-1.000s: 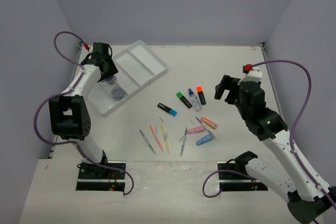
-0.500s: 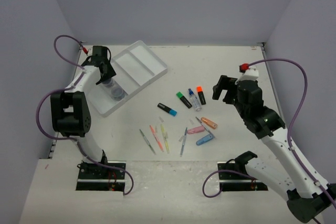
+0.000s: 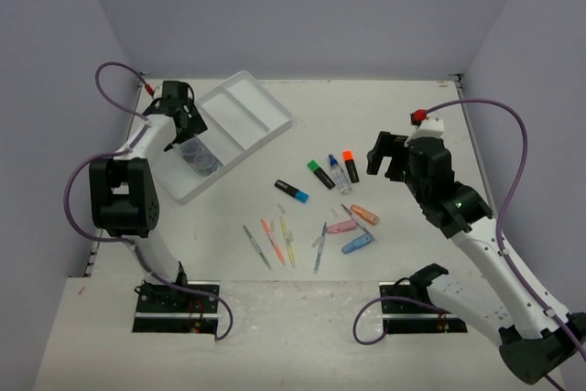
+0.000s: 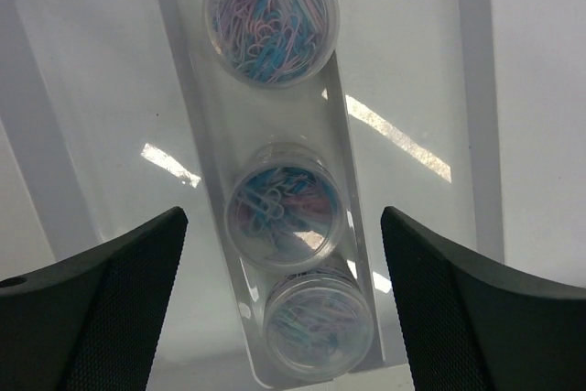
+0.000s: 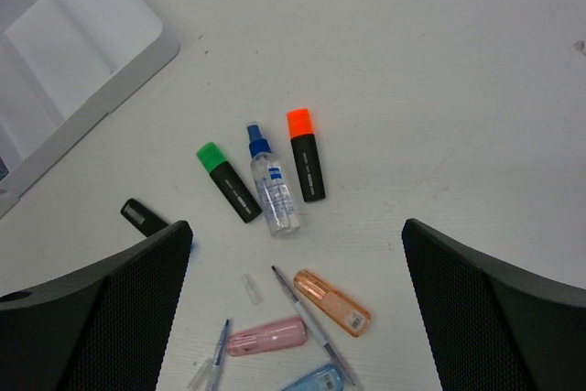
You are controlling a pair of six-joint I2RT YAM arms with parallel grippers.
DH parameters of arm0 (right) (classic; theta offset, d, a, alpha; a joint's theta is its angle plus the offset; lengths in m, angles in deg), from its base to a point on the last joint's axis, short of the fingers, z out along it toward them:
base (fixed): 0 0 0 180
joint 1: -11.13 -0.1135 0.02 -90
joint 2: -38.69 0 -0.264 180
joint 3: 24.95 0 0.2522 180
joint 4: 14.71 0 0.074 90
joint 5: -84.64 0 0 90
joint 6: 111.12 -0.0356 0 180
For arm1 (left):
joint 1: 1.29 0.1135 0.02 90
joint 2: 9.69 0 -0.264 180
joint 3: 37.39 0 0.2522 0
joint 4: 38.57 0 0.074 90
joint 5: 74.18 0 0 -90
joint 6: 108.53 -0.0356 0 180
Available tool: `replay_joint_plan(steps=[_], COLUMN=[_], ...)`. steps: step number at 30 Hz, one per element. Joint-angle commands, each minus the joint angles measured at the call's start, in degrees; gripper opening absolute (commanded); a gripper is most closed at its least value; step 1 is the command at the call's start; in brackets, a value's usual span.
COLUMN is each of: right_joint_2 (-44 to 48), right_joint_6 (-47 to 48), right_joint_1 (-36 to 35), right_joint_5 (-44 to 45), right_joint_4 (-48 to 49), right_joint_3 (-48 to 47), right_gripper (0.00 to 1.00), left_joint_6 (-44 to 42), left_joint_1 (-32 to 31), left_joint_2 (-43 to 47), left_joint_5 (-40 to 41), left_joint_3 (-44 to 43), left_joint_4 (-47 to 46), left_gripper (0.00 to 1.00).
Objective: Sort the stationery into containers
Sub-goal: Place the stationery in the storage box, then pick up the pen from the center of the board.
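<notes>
Top external view, going left to right. The left gripper [image 3: 185, 123] is at the upper left of the frame, hanging over the left part of the white tray [image 3: 249, 109], which sits diagonally on the table [image 3: 412, 98].

The left wrist view sorts out the pincer. Its fingers are spread wide with a gap on both sides of the middle jar [image 4: 287, 208], so it's holding nothing. Three clear round jars of coloured paper clips sit in a row in one narrow compartment of the tray. The top jar [image 4: 271, 16] is near the upper edge of that frame, and the bottom jar [image 4: 319, 322] is low down, right by the compartment's end wall.

Everything else lies loose on the table, well apart from the tray. Lower middle of the top view has the thin pens [image 3: 269, 237], roughly side by side. Up and right of them is a blue-capped highlighter [image 3: 291, 190], then the green-capped highlighter [image 3: 320, 174], the blue-capped bottle [image 3: 340, 173] and the orange-capped highlighter [image 3: 351, 166]. Below those are the pink piece [image 3: 341, 225], orange piece [image 3: 364, 214] and blue piece [image 3: 356, 244].

The right gripper [image 3: 385, 155] is right of centre, just right of the orange-capped highlighter. In the right wrist view its fingers are wide apart with nothing in them, and it's looking down at the bottle lying between the green and orange highlighters.
</notes>
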Motion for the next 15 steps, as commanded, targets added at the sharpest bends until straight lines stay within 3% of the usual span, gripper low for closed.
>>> replay_joint_plan(steps=[1, 3, 10, 15], right_joint_2=[-1.13, -1.88, -7.30, -12.51], right_joint_6=[1.08, 1.75, 1.05, 1.04], right_joint_1=[0.03, 0.00, -0.50, -4.07], right_joint_5=[-1.02, -3.18, -10.41, -8.30], right_joint_4=[1.75, 2.65, 2.35, -0.92], right_joint_3=[-0.41, -0.23, -2.26, -3.74], right_gripper=[0.99, 0.99, 0.99, 0.99], left_joint_6=[0.50, -0.75, -3.77, -7.29], left_joint_1=[0.45, -1.03, -9.01, -10.12], left_joint_2=[9.09, 14.30, 33.38, 49.17], left_joint_5=[-2.21, -4.37, -3.10, -6.99], left_joint_3=[-2.80, -3.16, 0.24, 13.28], left_joint_4=[0.38, 1.15, 5.37, 5.24], left_gripper=[0.95, 1.00, 1.00, 1.00])
